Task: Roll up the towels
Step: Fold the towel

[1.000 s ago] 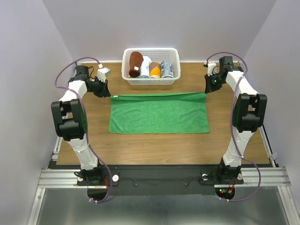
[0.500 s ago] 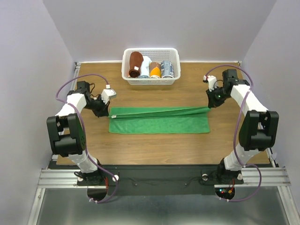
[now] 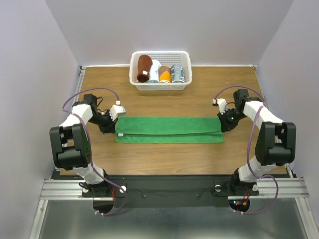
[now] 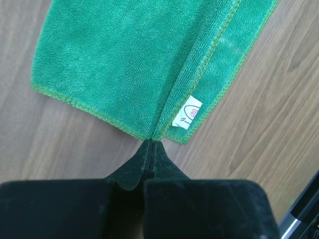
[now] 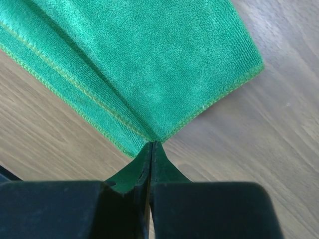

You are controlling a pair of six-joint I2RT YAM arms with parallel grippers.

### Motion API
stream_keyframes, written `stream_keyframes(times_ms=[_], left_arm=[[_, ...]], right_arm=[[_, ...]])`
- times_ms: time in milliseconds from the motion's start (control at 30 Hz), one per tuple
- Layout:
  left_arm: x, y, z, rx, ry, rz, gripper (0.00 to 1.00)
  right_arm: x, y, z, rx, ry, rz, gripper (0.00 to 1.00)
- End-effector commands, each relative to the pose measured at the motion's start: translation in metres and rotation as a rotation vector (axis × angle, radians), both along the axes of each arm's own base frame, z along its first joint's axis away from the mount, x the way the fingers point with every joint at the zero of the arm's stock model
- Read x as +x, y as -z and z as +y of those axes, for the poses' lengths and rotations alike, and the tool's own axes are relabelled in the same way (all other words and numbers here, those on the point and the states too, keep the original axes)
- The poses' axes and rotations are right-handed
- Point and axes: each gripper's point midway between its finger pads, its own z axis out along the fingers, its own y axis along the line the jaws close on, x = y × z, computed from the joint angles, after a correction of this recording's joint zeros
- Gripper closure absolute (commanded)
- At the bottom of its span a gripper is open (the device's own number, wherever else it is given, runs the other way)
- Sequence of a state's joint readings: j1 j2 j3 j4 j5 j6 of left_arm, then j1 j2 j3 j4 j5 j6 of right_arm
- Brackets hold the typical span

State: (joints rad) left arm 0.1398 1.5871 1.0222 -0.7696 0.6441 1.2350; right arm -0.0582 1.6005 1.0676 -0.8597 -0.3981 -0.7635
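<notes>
The bright green towel (image 3: pixel 168 130) lies across the middle of the table, folded lengthwise into a narrow strip. My left gripper (image 3: pixel 115 130) is shut on the towel's left end, and in the left wrist view its tips (image 4: pixel 151 141) pinch the green towel (image 4: pixel 124 59) at a corner beside a white label (image 4: pixel 187 113). My right gripper (image 3: pixel 222 128) is shut on the right end, where the right wrist view shows the tips (image 5: pixel 152 144) nipping the hem of the green towel (image 5: pixel 149 64). The reddish-brown towel (image 3: pixel 144 67) stands rolled in the basket.
A white basket (image 3: pixel 160 86) stands at the back centre of the table. It holds a white roll (image 3: pixel 155 70), an orange roll (image 3: pixel 165 74) and a grey-patterned roll (image 3: pixel 177 73). Bare wood shows on all sides of the green towel.
Both grippers have drawn the towel's far edge toward the near edge, folding the spread towel in half. Both arms have come nearer and lower.
</notes>
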Motion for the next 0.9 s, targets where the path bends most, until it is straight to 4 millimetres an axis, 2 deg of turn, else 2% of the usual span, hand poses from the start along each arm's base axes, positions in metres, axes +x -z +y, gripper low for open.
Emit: stream_keyframes(times_ms=[0, 167, 367, 567, 867], left_arm=[[-0.008, 0.006, 0.004, 0.021, 0.001, 0.009, 1.00], [-0.004, 0.013, 0.005, 0.033, -0.023, 0.020, 1.00], [0.001, 0.011, 0.001, 0.031, -0.025, 0.024, 1.00], [0.001, -0.002, -0.002, 0.017, -0.013, 0.023, 1.00], [-0.002, -0.033, -0.005, 0.008, 0.022, -0.010, 1.00]], right_arm=[[0.002, 0.004, 0.000, 0.013, -0.016, 0.006, 0.99], [-0.001, 0.011, 0.001, 0.021, -0.018, 0.034, 0.99], [-0.001, 0.012, 0.004, 0.038, -0.008, 0.051, 0.94], [0.007, -0.003, 0.005, 0.043, -0.011, 0.018, 0.99], [0.011, -0.027, 0.000, 0.012, -0.026, -0.042, 0.99]])
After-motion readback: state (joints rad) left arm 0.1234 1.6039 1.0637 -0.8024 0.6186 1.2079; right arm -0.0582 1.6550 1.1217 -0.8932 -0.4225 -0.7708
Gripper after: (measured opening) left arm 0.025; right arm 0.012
